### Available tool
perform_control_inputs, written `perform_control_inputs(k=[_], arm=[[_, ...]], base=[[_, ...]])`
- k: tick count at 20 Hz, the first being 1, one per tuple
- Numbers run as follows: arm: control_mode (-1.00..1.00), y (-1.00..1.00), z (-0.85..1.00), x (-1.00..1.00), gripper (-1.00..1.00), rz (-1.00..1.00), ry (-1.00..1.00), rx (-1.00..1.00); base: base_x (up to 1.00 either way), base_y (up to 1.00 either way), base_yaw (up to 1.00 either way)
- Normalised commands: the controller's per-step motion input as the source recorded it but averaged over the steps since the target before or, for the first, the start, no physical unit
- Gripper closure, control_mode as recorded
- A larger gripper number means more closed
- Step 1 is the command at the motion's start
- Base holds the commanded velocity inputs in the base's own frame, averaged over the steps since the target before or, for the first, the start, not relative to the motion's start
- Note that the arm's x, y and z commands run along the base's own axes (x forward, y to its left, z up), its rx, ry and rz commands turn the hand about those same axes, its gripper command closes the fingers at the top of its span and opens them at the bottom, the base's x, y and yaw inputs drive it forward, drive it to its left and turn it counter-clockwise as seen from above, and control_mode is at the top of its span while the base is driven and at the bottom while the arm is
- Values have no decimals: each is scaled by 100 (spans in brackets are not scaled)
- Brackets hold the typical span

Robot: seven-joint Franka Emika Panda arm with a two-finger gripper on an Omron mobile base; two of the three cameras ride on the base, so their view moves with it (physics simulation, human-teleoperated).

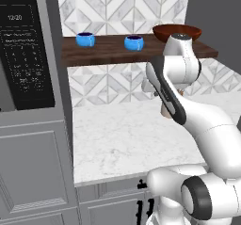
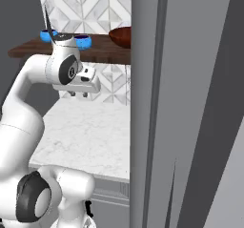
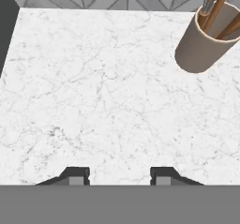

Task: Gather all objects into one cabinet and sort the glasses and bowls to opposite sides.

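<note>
The cabinet, a dark-brown shelf board against diamond tile, carries two blue vessels and, at its right end, the wide reddish-brown bowl. The right base view shows the same shelf, blue vessels and bowl. My gripper hangs below the shelf, pointing down over the marble counter. In the hand view the gripper is open, its fingertips apart with only bare counter between them. The glasses are the two blue vessels.
A tan utensil holder with wooden tools stands on the counter by the wall, partly behind my arm. A black microwave sits at the left. A tall grey panel blocks the right side.
</note>
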Motion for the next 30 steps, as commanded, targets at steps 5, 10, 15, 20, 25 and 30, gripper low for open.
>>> perform_control_inputs(k=[5,10,15,20,25,30], arm=[[100,0,0,0,-100,0,0,0],[100,0,0,0,-100,0,0,0],[100,0,0,0,-100,0,0,0],[100,0,0,0,-100,0,0,0],[100,0,0,0,-100,0,0,0],[100,0,0,0,-100,0,0,0]], base=[[0,0,0],[-17,11,0],[-67,64,6],[-84,100,13],[-57,100,24],[-48,100,38]])
